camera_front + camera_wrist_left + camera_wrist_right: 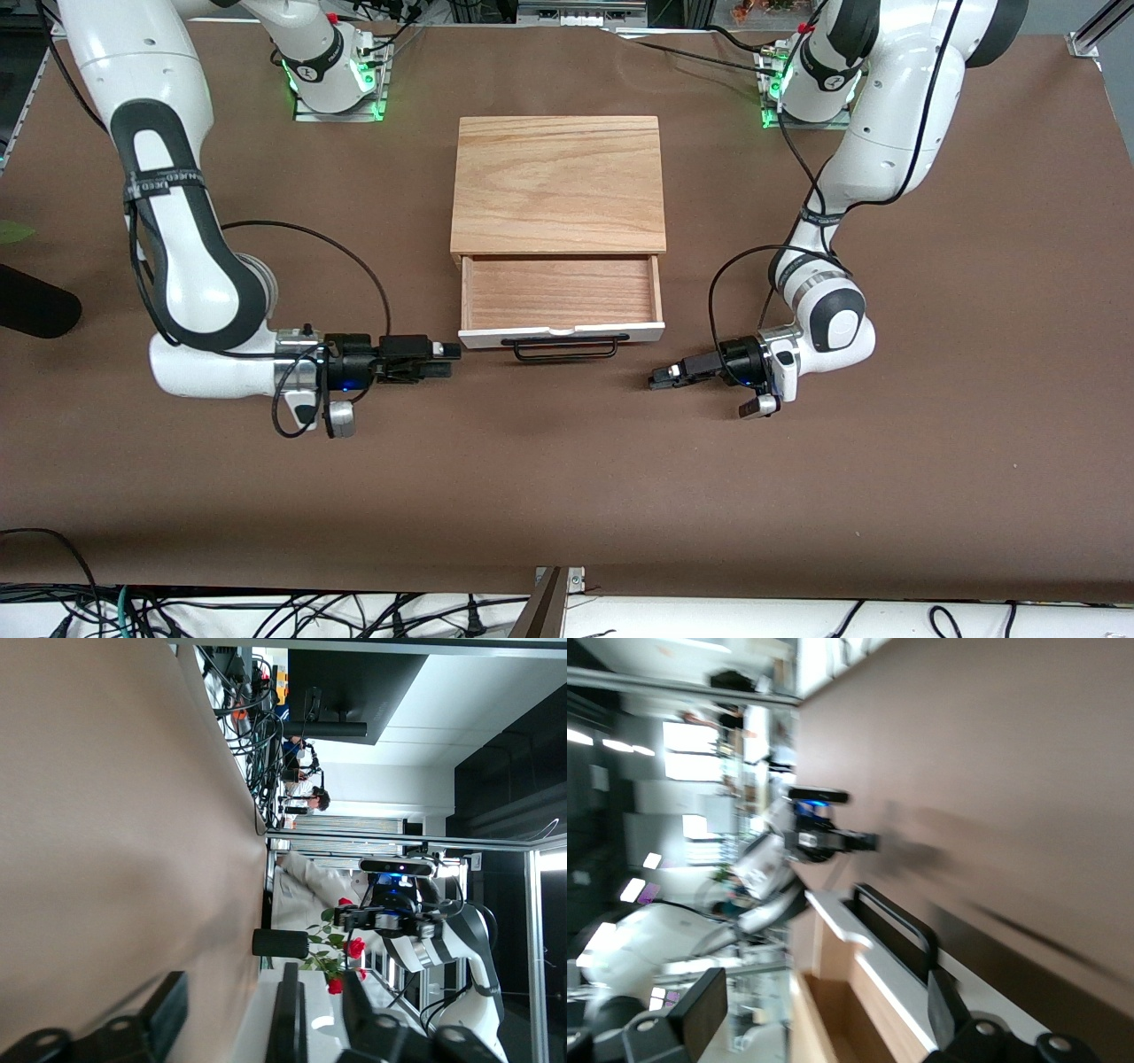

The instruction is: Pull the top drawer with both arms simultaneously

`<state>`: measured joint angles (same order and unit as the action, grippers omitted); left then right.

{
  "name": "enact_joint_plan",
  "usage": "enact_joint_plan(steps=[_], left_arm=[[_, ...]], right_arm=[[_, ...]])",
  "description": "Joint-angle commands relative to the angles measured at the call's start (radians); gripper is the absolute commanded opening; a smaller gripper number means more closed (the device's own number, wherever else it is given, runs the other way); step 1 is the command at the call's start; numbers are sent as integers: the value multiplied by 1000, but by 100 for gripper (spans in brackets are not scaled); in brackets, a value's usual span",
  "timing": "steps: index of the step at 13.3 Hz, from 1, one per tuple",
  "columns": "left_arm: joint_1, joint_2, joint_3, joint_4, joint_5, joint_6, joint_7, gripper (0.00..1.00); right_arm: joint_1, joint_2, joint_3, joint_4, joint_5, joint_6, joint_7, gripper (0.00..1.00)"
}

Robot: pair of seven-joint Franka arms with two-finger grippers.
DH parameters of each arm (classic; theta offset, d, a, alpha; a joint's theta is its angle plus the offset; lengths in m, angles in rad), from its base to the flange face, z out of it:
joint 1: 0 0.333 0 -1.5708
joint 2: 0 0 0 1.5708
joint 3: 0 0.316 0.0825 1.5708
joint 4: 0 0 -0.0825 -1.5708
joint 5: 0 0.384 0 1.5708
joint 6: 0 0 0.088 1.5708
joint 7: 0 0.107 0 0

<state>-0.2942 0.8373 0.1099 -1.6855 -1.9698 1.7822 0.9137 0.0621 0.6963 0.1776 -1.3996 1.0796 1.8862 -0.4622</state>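
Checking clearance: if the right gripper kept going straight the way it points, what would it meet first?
Probably the drawer's white front corner, just ahead of the right gripper, or its handle; height is unclear.

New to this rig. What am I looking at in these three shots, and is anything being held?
Two white robot arms work at a brown table. The front view comes from a high camera facing them; the other two come from cameras on their wrists. A light wood cabinet stands mid-table with its top drawer pulled out and nothing visible in it, its black handle facing the camera. The right gripper hangs near one end of the drawer front, the left gripper near the other. Both are open and hold nothing.
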Motion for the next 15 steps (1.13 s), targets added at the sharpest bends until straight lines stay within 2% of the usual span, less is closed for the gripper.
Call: enact_joint_plan(steps=[1, 3, 6, 8, 9, 11, 13, 15], left_arm=[[-11, -128, -4, -98, -9, 62, -82, 100], [-10, -185, -4, -132, 47, 77, -136, 100], [9, -320, -4, -184, 271, 189, -287, 100], [33, -392, -4, -213, 417, 203, -349, 100], [50, -427, -4, -220, 510, 223, -373, 100], [67, -519, -4, -221, 780, 243, -546, 100], [81, -621, -13, -221, 1053, 243, -759, 100], [137, -717, -73, -229, 1277, 218, -882, 100]], right_arm=[[-1, -102, -13, -45, -250, -10, 83, 100], [-1, -171, -24, -76, -447, -47, 129, 100], [-1, -265, -50, -78, -753, -157, 200, 100], [-1, -334, -50, -79, -945, -221, 235, 100], [-7, -371, -61, -87, -975, -242, 234, 100], [-19, -455, -76, -123, -1061, -245, 228, 100], [-42, -535, -110, -153, -1086, -262, 231, 100], [-89, -624, -121, -215, -1087, -263, 234, 100]])
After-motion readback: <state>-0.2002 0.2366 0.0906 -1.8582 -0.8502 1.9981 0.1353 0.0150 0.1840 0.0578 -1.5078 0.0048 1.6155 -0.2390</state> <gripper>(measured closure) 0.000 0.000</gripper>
